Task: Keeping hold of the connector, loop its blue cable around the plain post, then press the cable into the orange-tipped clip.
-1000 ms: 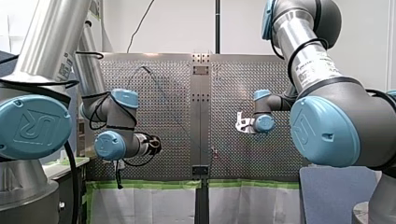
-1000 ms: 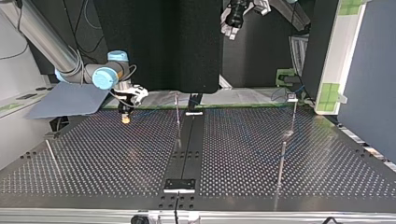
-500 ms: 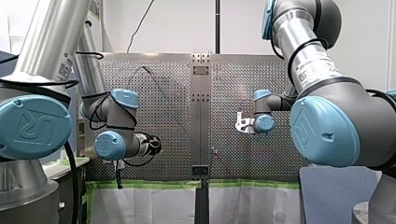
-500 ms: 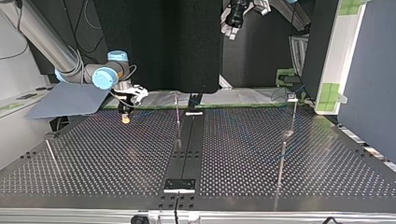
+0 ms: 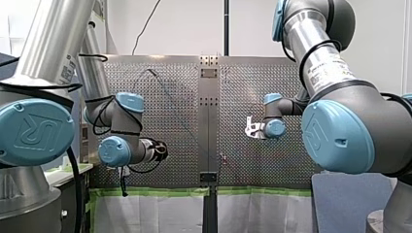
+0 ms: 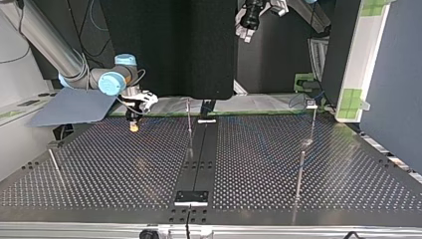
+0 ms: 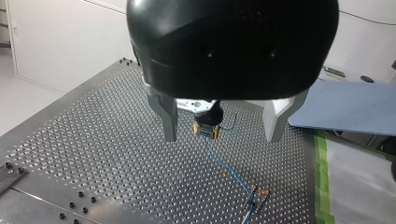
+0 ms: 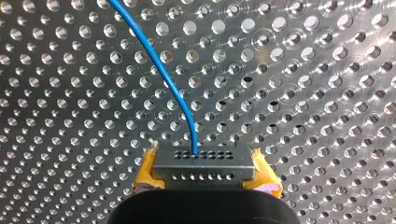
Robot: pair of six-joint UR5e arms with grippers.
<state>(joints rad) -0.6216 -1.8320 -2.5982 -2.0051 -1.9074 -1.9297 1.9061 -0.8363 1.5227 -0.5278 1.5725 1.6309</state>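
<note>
Connector (image 8: 203,164) is clamped between yellow pads of right gripper (image 8: 204,173) | blue cable (image 8: 163,74) is seen leaving it | left gripper (image 7: 222,135) is held open, empty.

Silver tubes (image 5: 54,39), blue joint caps (image 5: 34,131), black left hand (image 7: 222,136), yellow right pads (image 8: 145,171)

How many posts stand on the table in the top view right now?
4 posts: centre post beside the dark strip; far right post, at the back; near right post, closer to the camera; left post, leaning, near the left edge. Others may be hidden.
</note>
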